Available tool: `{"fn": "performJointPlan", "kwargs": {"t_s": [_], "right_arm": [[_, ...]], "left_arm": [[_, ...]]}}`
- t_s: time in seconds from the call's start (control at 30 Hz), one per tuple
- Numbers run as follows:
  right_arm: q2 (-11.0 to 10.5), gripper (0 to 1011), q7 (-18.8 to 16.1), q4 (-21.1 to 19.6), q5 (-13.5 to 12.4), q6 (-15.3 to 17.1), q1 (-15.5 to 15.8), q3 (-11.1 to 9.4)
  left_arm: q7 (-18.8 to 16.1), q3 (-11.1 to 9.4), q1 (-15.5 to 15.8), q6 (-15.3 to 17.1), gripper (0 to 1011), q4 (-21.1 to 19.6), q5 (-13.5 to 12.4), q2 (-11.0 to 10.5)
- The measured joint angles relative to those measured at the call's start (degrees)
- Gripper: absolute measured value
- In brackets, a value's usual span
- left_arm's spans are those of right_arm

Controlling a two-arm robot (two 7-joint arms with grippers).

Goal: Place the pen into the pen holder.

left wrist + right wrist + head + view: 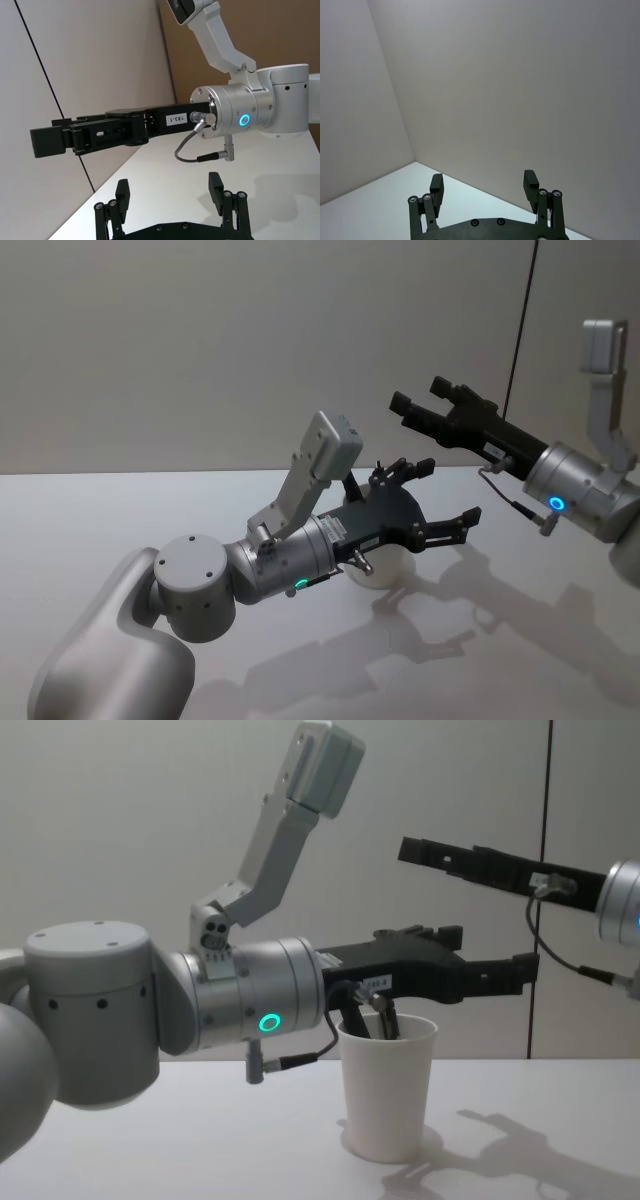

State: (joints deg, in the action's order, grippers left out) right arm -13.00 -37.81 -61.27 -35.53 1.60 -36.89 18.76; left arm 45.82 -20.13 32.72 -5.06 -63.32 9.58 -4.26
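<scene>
The pen holder [386,1092], a white paper-style cup, stands on the table; in the head view the pen holder [385,572] is mostly hidden under my left wrist. A dark pen [384,1016] stands inside it, its top poking above the rim. My left gripper [490,960] hovers just above and past the cup, open and empty, and appears as the left gripper [440,498] and left gripper [169,190]. My right gripper [425,400] is raised high at the right, open and empty, pointing left; it is the right gripper [483,182] and right gripper [420,850].
The white table [120,510] runs back to a plain grey wall [250,340]. In the left wrist view the right arm's black fingers [55,141] and silver wrist [240,115] cross in front of the left gripper.
</scene>
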Motion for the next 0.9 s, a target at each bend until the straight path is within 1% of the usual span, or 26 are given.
{"fn": "performJointPlan", "kwargs": {"t_s": [0.43,0.77,0.9], "right_arm": [[-0.57,1002,0.46,-1.13,-0.05,0.17,0.62,-0.20],[-1.93,1001,1.72,-3.68,-0.71,0.06,2.38,-0.98],[-2.82,1001,2.59,-5.31,-1.05,-0.10,3.55,-1.48]], "left_arm": [[0.00,0.00,0.00,0.00,1003,0.00,0.00,0.00],[0.00,0.00,0.00,0.00,1003,0.00,0.00,0.00],[0.00,0.00,0.00,0.00,1003,0.00,0.00,0.00]]}}
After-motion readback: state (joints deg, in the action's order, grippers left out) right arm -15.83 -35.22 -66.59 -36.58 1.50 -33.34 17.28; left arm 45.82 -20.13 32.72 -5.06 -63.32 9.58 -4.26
